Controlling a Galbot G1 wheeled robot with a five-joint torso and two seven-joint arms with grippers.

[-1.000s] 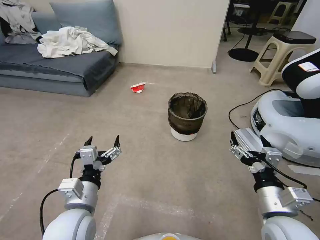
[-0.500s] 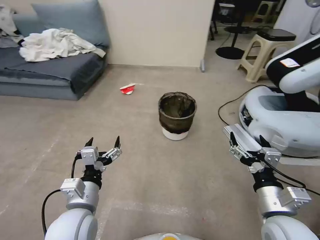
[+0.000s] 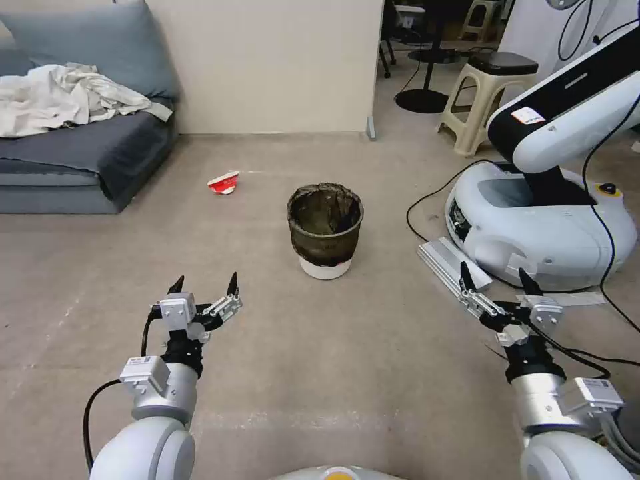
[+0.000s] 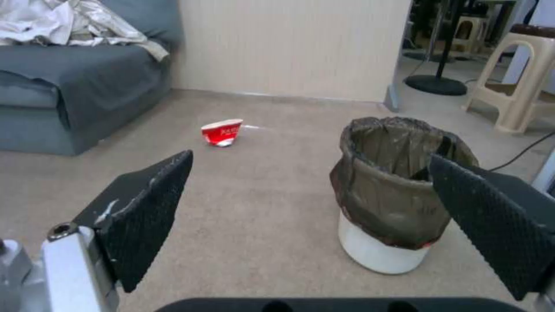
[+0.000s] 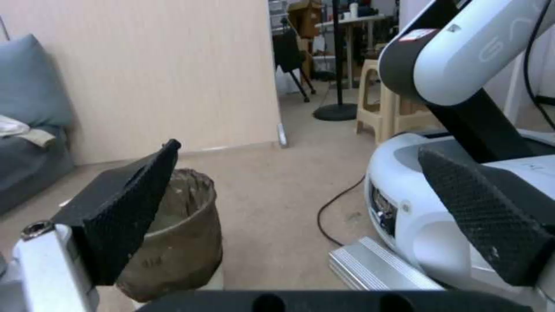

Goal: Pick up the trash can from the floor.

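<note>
two claws, left claw (image 3: 204, 285) and right claw (image 3: 495, 281), both spread wide, empty. trash can (image 3: 325, 230) upright on floor (image 3: 333, 347), well ahead between them. risk: loose bag liner slips, can tips.

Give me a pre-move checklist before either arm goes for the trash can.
1. Trash can upright on the floor, bag folded over its rim: ok.
2. Left gripper open and empty, held low, short of the can: ok.
3. Right gripper open and empty, held low, also short of the can: ok.
4. Bare floor between both grippers and the can: ok.
5. Clutter near the right side: the other robot's white base, a black cable and a grey rail lie on the floor close to the right gripper: not ok, watch that arm's swing.
6. Whether the can is within reach from here: cannot tell.
</note>
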